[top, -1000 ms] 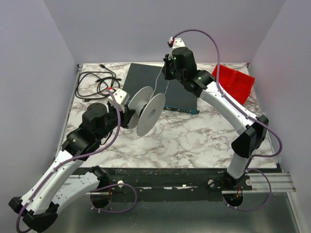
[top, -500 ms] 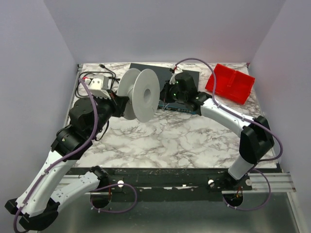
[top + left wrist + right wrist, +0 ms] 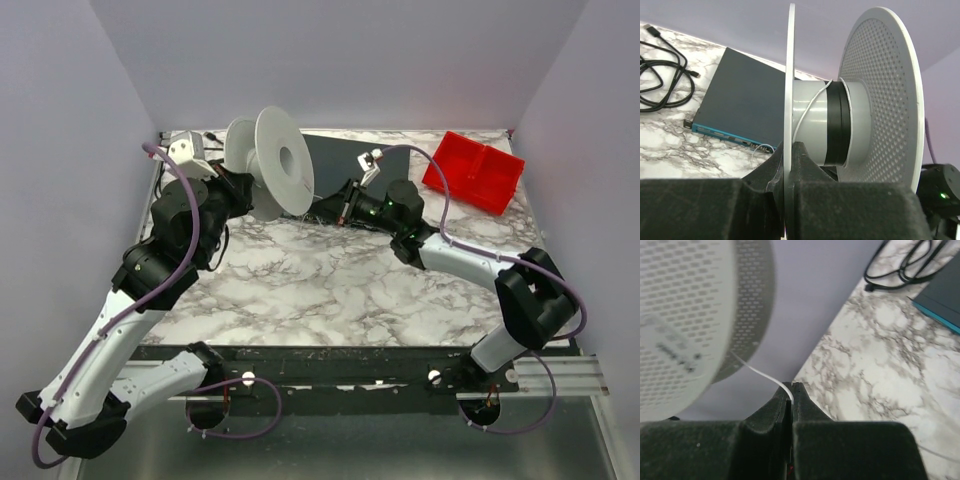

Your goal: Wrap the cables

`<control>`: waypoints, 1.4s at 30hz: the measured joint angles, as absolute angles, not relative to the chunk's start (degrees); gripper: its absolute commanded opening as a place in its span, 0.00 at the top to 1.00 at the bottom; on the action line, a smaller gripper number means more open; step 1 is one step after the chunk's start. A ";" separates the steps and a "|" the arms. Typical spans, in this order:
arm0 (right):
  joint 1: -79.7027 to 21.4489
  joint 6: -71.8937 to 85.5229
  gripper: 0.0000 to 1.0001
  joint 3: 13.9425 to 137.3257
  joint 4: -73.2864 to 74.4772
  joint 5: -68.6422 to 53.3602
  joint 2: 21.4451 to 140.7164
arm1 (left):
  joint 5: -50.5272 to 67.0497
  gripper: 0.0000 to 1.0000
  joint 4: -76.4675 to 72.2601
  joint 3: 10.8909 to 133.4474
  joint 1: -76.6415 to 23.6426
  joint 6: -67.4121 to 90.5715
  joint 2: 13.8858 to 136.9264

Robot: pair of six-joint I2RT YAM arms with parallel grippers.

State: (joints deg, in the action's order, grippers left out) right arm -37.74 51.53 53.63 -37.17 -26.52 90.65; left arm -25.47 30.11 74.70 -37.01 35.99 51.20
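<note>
Now that you've swung the grey perforated plastic spool (image 3: 275,170) up to back-left, L gripper (image 3: 788,150) clamped on its flange, and dropped R gripper (image 3: 791,390) low, pinching the thin white wire (image 3: 757,371), wire runs to hub: prob. another wrap laid.

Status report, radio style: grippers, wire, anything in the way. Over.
Left gripper shut on spool rim. Right gripper shut on white wire, leading to spool. Nothing seen blocking.
</note>
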 measured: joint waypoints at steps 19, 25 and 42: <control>-46.46 62.28 0.81 48.97 -58.46 -29.69 92.66 | -35.99 1.00 32.16 77.14 -37.15 37.80 58.48; -47.46 63.72 0.79 48.93 -61.43 -30.15 93.38 | -37.19 1.00 31.81 76.77 -37.15 37.65 58.54; -53.06 65.49 0.75 45.30 -65.91 -31.77 92.58 | -39.09 1.00 31.83 74.52 -37.15 36.18 60.71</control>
State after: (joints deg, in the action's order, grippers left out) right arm -53.06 65.49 45.30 -65.91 -31.77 92.58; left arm -39.09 31.83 74.52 -37.15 36.18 60.71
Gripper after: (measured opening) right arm 0.245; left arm 0.036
